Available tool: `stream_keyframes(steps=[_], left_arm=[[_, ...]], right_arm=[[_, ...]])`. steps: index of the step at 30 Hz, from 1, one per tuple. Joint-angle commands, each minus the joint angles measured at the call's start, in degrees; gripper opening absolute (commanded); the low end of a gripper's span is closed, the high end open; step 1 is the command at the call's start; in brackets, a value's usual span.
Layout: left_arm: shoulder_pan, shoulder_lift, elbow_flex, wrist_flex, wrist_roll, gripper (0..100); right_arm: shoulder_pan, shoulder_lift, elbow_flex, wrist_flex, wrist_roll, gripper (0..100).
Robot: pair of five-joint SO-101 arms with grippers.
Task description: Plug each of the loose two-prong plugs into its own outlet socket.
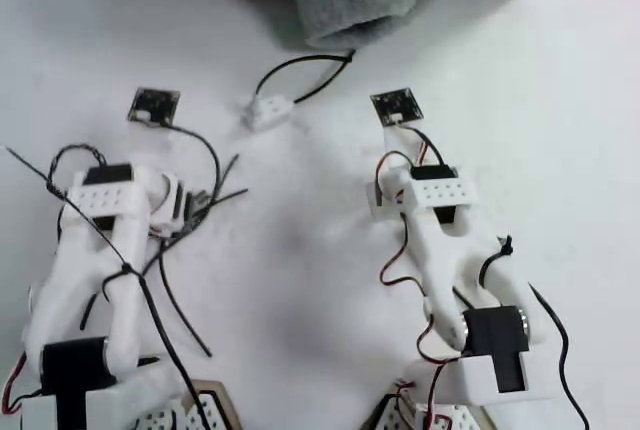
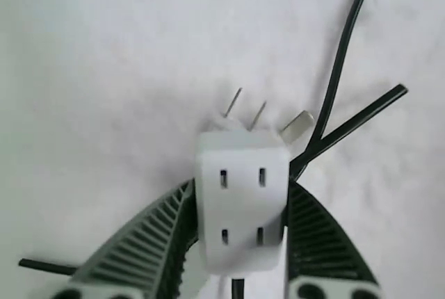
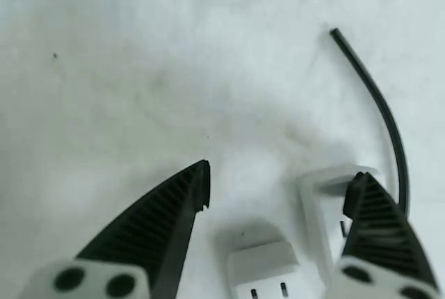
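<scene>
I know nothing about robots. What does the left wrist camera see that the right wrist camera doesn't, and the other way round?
Left wrist view, not the right: the left end effector closed on a white socket block with two pairs of slots, thin metal prongs poking out just beyond it, and forked black cords.
Right wrist view, not the left: the right end effector open, holding nothing, two white pieces lying near its fingers, and one curved black cord.
Both: the white table.

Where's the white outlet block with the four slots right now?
In the left wrist view, the outlet block sits clamped in the left gripper, two metal prongs just beyond it.
</scene>
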Motion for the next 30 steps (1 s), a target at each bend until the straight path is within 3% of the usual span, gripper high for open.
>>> stream_keyframes(steps=[1,5,8,12,15,17,25,30], left_arm=[[0.92,-0.48,-9.85,6.95,0.62,14],[4.62,-0.48,-21.19,18.11,0.70,14],[11.21,-0.48,-27.87,25.58,1.93,14],[22.81,-0.13,-30.51,26.90,10.37,14],[30.81,0.13,-27.78,23.56,9.76,14],[32.48,0.13,-24.70,19.87,9.49,14],[28.79,3.03,-8.97,0.09,6.51,14],[28.62,16.75,-9.85,-1.85,5.89,14]], right_arm=[[0.04,0.22,-0.26,-0.84,-0.44,30.6],[0.31,0.22,-0.09,-1.80,-0.44,30.6],[0.48,0.22,0.00,-2.33,-0.44,30.6],[0.57,0.22,0.00,-2.42,-0.44,30.6],[2.07,0.22,0.00,-2.42,-0.53,30.6],[3.30,0.22,0.00,-2.42,-2.90,30.6],[9.98,0.22,-0.26,-3.65,-12.13,30.6],[10.95,0.22,-0.26,-4.09,-14.59,30.6]])
